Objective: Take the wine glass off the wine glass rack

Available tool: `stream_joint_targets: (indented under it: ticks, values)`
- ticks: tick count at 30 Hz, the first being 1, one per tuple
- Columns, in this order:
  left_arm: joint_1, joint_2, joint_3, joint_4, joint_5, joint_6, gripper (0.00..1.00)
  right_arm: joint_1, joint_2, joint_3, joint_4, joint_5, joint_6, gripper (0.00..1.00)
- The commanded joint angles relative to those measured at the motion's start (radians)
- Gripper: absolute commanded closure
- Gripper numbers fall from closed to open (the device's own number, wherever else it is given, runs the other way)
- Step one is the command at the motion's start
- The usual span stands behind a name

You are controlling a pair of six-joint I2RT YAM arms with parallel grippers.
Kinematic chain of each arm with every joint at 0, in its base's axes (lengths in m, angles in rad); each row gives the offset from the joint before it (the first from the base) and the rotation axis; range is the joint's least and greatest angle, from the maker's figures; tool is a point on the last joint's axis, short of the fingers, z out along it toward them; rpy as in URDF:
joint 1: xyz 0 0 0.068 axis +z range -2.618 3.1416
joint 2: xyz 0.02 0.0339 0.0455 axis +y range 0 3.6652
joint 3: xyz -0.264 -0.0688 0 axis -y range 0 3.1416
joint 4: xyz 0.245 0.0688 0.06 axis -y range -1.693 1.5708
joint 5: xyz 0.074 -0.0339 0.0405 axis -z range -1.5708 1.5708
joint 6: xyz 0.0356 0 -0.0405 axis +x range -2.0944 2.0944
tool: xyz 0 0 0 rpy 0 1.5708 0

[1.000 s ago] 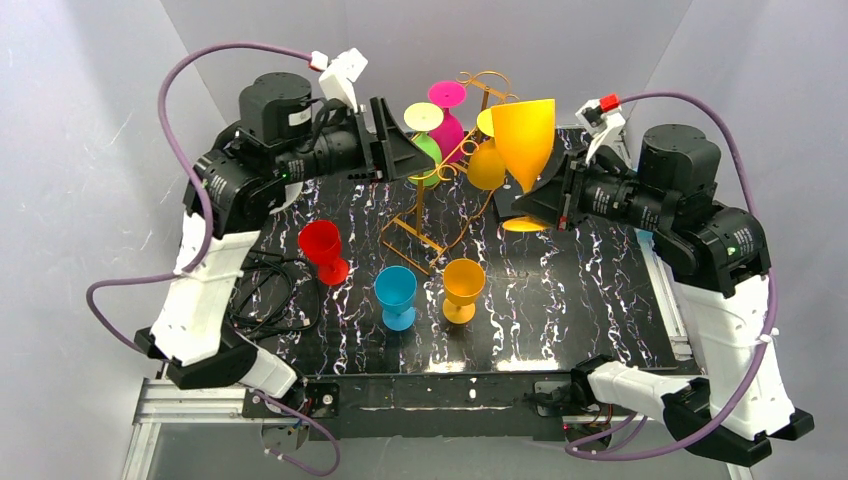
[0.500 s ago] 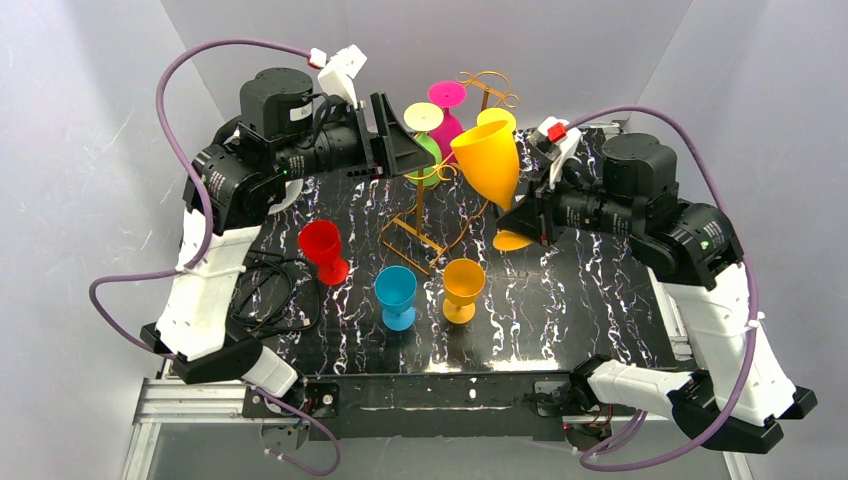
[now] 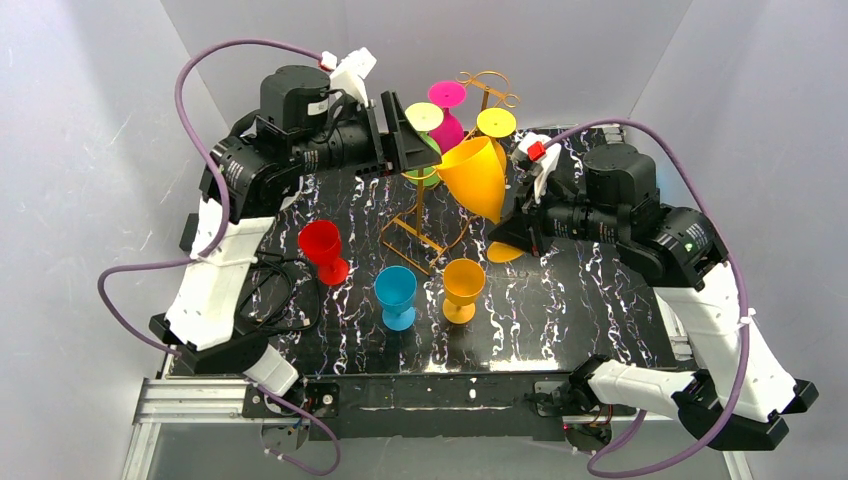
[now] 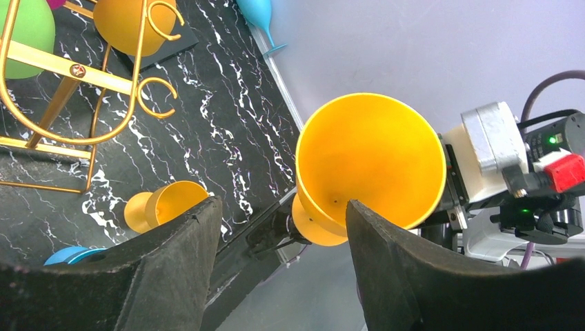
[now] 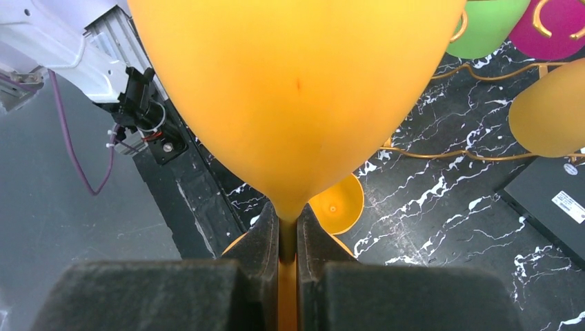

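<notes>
My right gripper [image 3: 505, 232] is shut on the stem of a yellow-orange wine glass [image 3: 473, 176] and holds it tilted, in the air, just right of the golden wire rack [image 3: 442, 205]. In the right wrist view the fingers [image 5: 265, 241] pinch the stem below the bowl [image 5: 296, 89]. My left gripper [image 3: 412, 150] is open and empty at the rack's left side. Its wrist view looks between the fingers [image 4: 172, 255] into the held glass [image 4: 372, 158]. A magenta glass [image 3: 447, 110], a green glass [image 3: 428, 150] and a yellow one [image 3: 496, 123] hang on the rack.
A red glass [image 3: 322, 248], a blue glass [image 3: 396, 292] and an orange glass [image 3: 463, 285] stand on the black marbled table [image 3: 580, 300] in front of the rack. Loose cables [image 3: 270, 295] lie at the left. White walls enclose the table.
My right arm has carried the yellow-orange glass left and toward the front, away from the rack's right side, tilting its bowl leftward. My left arm has shifted slightly right toward the rack.
</notes>
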Motion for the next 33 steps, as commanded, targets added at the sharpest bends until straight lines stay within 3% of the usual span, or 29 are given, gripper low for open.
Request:
stream_joint_targets:
  ticks: [1,21,30,32,33]
  values:
    - [-0.003,-0.002,0.0,0.029,0.048,-0.03,0.36,0.017,-0.019,0.011,0.067,-0.006,-0.038,0.99]
    - [-0.002,0.007,-0.065,0.065,0.265,-0.133,0.6,0.057,0.044,0.11,0.06,-0.001,-0.083,0.99]
    - [-0.002,-0.047,-0.155,0.108,0.285,-0.132,0.87,0.09,0.064,0.121,0.054,0.029,-0.09,0.99]
    - [-0.003,-0.052,-0.155,0.113,0.295,-0.127,1.0,0.102,0.064,0.12,0.06,0.041,-0.089,0.99]
    - [-0.004,-0.055,-0.158,0.116,0.297,-0.124,1.0,0.105,0.066,0.12,0.06,0.046,-0.089,0.99]
